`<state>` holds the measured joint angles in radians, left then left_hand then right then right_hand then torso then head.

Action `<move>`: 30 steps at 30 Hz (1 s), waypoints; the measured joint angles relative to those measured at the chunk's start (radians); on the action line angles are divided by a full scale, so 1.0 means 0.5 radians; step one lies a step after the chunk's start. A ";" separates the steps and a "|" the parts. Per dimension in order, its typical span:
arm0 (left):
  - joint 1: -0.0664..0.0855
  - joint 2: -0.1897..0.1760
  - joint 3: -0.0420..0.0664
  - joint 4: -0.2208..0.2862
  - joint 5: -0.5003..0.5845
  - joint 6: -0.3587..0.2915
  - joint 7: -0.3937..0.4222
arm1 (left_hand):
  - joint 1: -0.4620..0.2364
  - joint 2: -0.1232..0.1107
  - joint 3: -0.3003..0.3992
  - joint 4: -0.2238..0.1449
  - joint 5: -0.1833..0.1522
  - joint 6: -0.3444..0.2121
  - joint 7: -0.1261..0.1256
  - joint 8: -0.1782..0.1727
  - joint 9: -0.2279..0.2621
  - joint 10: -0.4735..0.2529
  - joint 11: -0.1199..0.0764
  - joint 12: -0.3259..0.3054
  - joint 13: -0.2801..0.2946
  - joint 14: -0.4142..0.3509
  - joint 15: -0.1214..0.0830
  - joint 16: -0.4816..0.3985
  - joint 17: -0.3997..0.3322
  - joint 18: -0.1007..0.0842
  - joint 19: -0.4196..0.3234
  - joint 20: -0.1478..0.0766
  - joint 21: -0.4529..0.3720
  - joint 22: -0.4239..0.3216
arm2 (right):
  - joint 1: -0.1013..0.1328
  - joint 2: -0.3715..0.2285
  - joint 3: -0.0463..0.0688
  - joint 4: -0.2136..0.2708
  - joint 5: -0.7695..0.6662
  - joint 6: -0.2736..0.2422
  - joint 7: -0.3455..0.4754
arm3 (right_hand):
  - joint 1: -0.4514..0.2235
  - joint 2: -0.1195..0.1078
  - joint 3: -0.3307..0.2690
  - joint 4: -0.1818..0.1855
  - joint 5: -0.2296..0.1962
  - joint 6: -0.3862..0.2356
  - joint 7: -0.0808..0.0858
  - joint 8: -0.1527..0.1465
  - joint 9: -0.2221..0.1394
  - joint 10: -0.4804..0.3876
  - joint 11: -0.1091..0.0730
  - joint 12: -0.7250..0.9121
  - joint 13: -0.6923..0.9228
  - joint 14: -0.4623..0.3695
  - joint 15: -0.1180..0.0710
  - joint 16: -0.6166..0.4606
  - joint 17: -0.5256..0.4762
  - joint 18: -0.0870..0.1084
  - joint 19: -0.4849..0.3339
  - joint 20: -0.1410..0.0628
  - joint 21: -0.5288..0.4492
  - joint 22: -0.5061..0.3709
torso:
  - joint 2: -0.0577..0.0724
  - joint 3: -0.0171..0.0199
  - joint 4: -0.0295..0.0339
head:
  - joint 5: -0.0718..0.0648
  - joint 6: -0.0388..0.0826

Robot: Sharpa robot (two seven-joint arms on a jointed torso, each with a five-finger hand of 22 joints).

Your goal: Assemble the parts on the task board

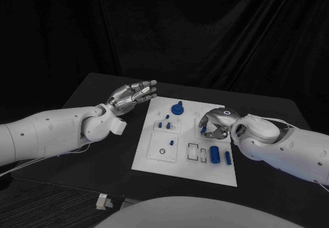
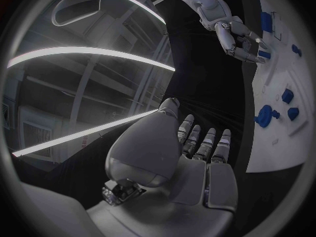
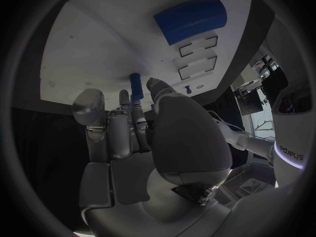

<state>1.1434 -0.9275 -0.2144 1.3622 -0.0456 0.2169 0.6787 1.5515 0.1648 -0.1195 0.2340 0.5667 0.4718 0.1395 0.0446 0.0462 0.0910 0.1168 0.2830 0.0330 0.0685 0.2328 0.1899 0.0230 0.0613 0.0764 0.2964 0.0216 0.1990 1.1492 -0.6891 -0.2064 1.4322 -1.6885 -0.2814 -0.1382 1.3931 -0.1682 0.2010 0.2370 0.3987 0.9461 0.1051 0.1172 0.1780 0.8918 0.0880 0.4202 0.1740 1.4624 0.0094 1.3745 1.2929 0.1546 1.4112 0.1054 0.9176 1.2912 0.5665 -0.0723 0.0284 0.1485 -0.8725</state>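
Observation:
The white task board (image 1: pixel 154 159) lies mid-table. On it are a round blue part (image 1: pixel 178 109), small blue pegs (image 1: pixel 159 125) and a blue cylinder (image 1: pixel 214 155) near the front right. My left hand (image 1: pixel 133 96) is raised off the board's far left corner, fingers stretched out and holding nothing; its palm (image 2: pixel 197 152) faces sideways. My right hand (image 1: pixel 214 124) hovers over the board's right side with fingers curled down. In the right wrist view a thin blue peg (image 3: pixel 136 86) is pinched at the fingertips (image 3: pixel 125 97), close to the board (image 3: pixel 86 42). The large blue cylinder (image 3: pixel 191 20) lies beyond.
The black table (image 1: pixel 89 90) surrounds the board, with bare room to the left and at the back. Two empty rectangular slots (image 3: pixel 197 58) sit beside the cylinder. A small pale object (image 1: pixel 102 201) lies off the table's front left edge.

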 measured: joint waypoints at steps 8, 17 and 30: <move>-0.010 0.000 0.000 -0.004 0.000 0.005 0.000 | 0.000 0.000 0.000 0.000 0.000 0.000 0.000 0.000 0.000 0.000 0.000 0.022 0.000 0.000 0.000 0.000 0.000 0.000 0.000 0.000 0.000 0.000 | -0.017 0.012 0.000 -0.022 0.032 0.000 0.050 | 0.073 -0.016 0.153 -0.109 0.232 0.092 0.015 0.031 0.007 0.084 -0.010 -0.001 -0.003 0.000 -0.001 0.000 0.000 0.000 0.000 -0.001 0.000 0.000 | 0.000 0.0000 0.000 | 0.001 0.000; -0.014 0.002 0.000 -0.007 0.000 0.010 0.000 | 0.000 0.000 0.000 0.000 0.000 0.000 0.000 0.000 0.000 -0.014 0.014 0.022 0.000 0.000 0.000 0.000 0.000 0.000 0.000 0.000 0.000 0.000 | -0.023 0.019 0.001 -0.033 0.049 -0.003 0.087 | 0.164 0.014 0.269 -0.223 0.120 0.163 0.045 0.078 0.063 0.166 -0.021 -0.002 -0.018 -0.006 -0.036 0.000 0.000 0.000 -0.010 -0.032 0.033 0.000 | 0.001 -0.0004 -0.001 | 0.006 0.000; -0.015 0.001 0.000 -0.013 0.000 0.012 0.000 | 0.011 0.011 0.050 -0.049 0.000 0.036 0.035 0.000 0.000 -0.014 0.015 0.022 0.000 0.014 0.014 0.038 0.000 0.000 0.000 0.000 0.000 0.000 | -0.025 -0.001 0.000 -0.020 0.058 -0.043 0.116 | 0.177 0.026 0.293 -0.348 0.004 0.256 0.009 0.153 0.130 0.201 -0.037 -0.005 -0.060 -0.010 -0.075 0.000 0.000 -0.001 -0.028 -0.051 0.041 0.000 | 0.001 -0.0004 -0.001 | 0.020 0.000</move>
<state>1.1357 -0.9270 -0.2144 1.3557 -0.0456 0.2231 0.6787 1.5569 0.1702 -0.0947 0.2095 0.5667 0.4899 0.1571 0.0448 0.0464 0.0841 0.1241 0.2942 0.0331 0.0756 0.2399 0.2091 0.0231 0.0613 0.0764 0.2964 0.0216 0.1988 1.1369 -0.6894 -0.2063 1.4223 -1.6596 -0.3027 -0.0801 1.4818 -0.1551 0.3476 0.0631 0.4008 1.0743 0.1095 0.1939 0.2432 0.9923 0.0696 0.4176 0.1438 1.4574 -0.0280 1.3745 1.2929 0.1543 1.3974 0.0800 0.9379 1.2912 0.5669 -0.0725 0.0281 0.1586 -0.8725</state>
